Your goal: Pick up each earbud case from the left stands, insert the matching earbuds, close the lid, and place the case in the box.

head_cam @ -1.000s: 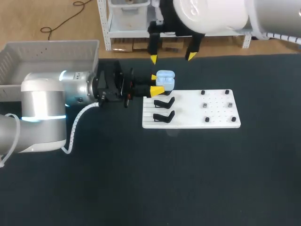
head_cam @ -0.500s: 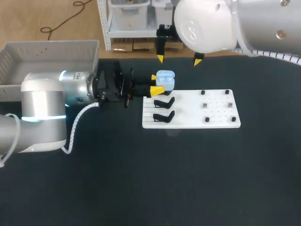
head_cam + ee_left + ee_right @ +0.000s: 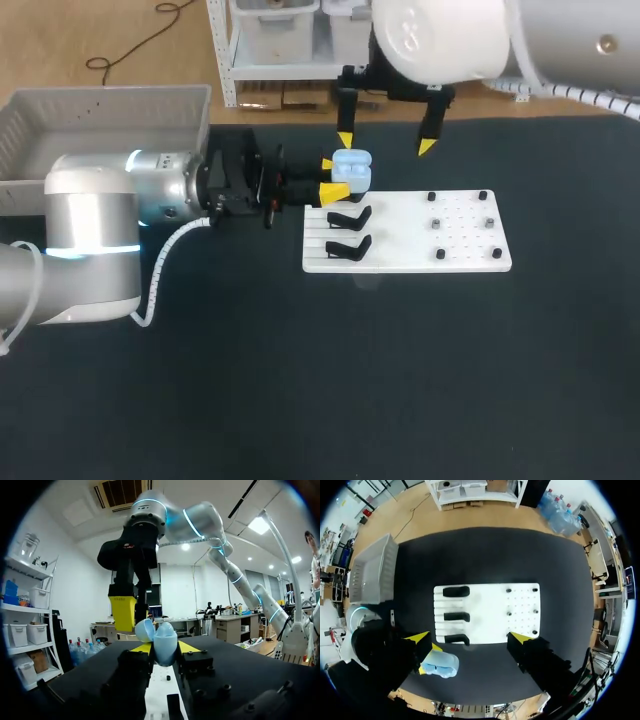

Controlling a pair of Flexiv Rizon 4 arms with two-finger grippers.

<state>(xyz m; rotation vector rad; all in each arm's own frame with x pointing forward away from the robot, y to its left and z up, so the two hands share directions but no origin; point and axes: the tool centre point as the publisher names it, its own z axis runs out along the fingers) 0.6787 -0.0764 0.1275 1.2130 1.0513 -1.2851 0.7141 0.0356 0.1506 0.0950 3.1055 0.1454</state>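
Note:
A light-blue earbud case (image 3: pixel 351 170) with its lid swung open is held just off the far left corner of the white board (image 3: pixel 410 262). My left gripper (image 3: pixel 329 178) comes in level from the left and is shut on it. In the left wrist view the case (image 3: pixel 164 642) stands upright between the yellow tips, lid (image 3: pixel 144 630) tipped back. My right gripper (image 3: pixel 386 143) hangs open above and just behind the case, one fingertip (image 3: pixel 345 140) close over it. From the right wrist, the case (image 3: pixel 439 664) lies beside one finger of my right gripper (image 3: pixel 470 640).
Three black stands (image 3: pixel 348 217) (image 3: pixel 347 246) sit on the board's left part, and several small dark pegs (image 3: pixel 437 224) on its right part. A grey box (image 3: pixel 100 125) stands at the far left of the dark table. The near half of the table holds nothing.
My right gripper has come nearer and lower from the table's far edge, ending over the case. The left arm and the case have stayed still.

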